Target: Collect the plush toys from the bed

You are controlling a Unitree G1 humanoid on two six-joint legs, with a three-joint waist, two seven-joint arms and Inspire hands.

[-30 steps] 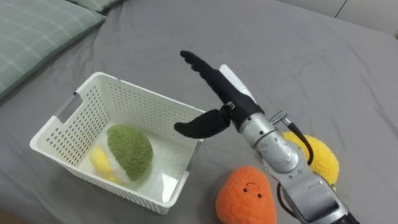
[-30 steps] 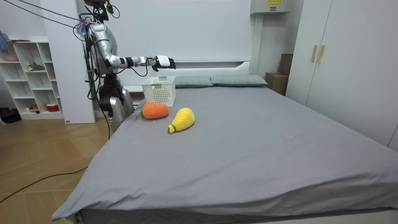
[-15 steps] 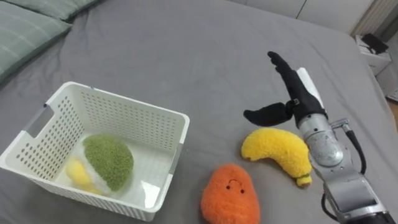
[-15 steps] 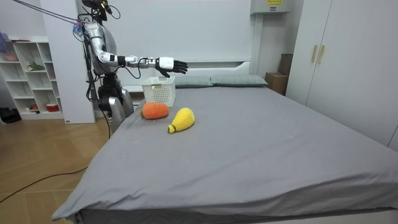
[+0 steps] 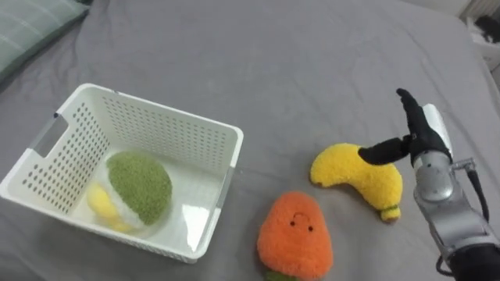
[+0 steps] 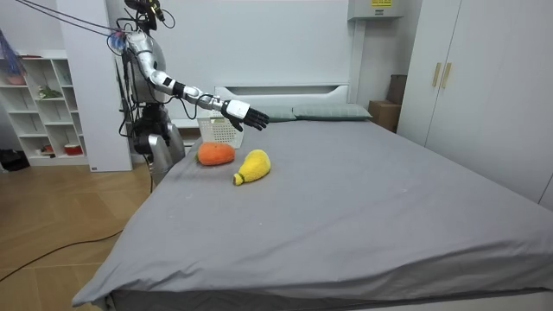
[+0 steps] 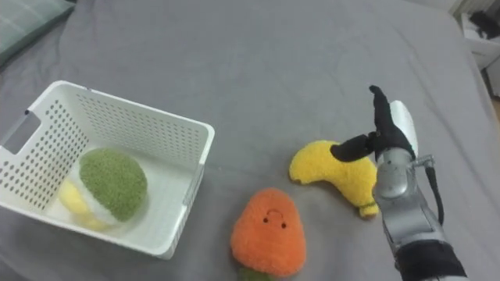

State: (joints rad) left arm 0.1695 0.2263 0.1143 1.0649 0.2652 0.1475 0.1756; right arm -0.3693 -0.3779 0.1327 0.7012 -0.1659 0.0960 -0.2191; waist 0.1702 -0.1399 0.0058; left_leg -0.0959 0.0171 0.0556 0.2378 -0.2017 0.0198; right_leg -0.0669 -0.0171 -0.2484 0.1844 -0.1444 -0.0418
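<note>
Step in hand: reaching for the next toy. The right hand (image 5: 418, 136) hangs over the far end of the yellow banana plush (image 5: 359, 181), and I judge that toy to be the target.
Right hand: fingers straight and close together, pointing slightly down and away from the robot. The thumb is stretched out sideways toward the banana, and the hand holds nothing. The room view puts it in the air above the bed (image 5: 273, 62), apart from the toy.
Next move: as I read it, the hand must come down onto the banana's thick middle and curl fingers and thumb round it. It would then lift the toy and carry it left to the basket. The plush is soft and should squash in the grip, so a deep grasp looks safer than a fingertip pinch.
Toys to collect: the banana plush lies on the grey sheet. The orange carrot plush (image 5: 295, 234), with a small smiling face, lies just beside it, nearer the robot.
Container: the white perforated basket (image 5: 168, 133) stands upright on the bed to the robot's left, near the carrot.
Basket contents: one round plush, green with a white band and a yellow side, in the left half. The right half is bare.
Progress: one toy in, two out, so roughly a third done by my count.
Robot: stands at the bed's edge by the basket.
</note>
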